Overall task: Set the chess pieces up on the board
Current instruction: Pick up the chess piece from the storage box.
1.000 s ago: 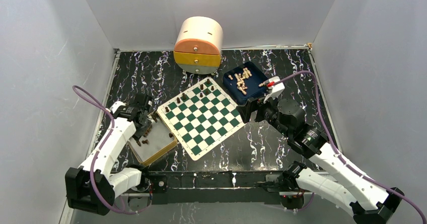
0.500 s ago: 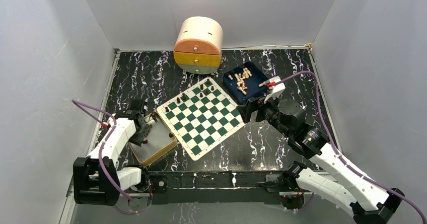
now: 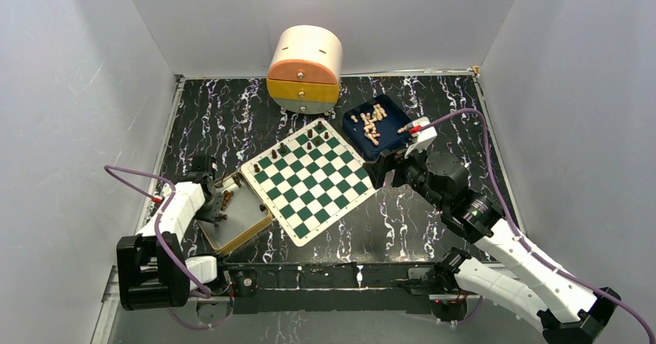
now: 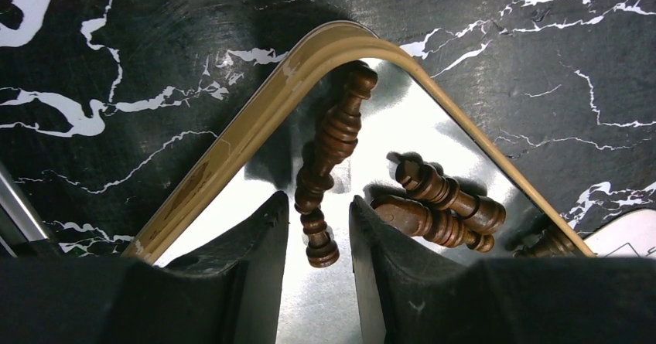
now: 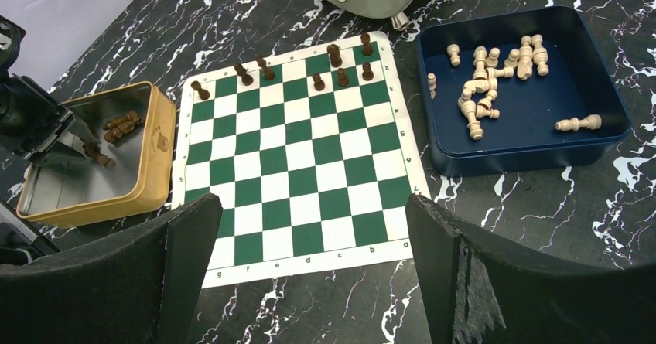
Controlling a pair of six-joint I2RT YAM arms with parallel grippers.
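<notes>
Lying on its side in a corner of the tan-rimmed tray (image 4: 255, 120), a dark chess piece (image 4: 329, 166) sits between the jaws of my left gripper (image 4: 317, 209). The jaws stand narrowly apart around its base and grip nothing yet. I should pinch squarely across the stem so it cannot roll or pivot, keeping clear of the two pieces (image 4: 441, 205) just beside it. The board (image 3: 313, 178) lies just beside the tray. Across the board from the tray, my right gripper (image 5: 309, 205) hangs wide open, empty.
</notes>
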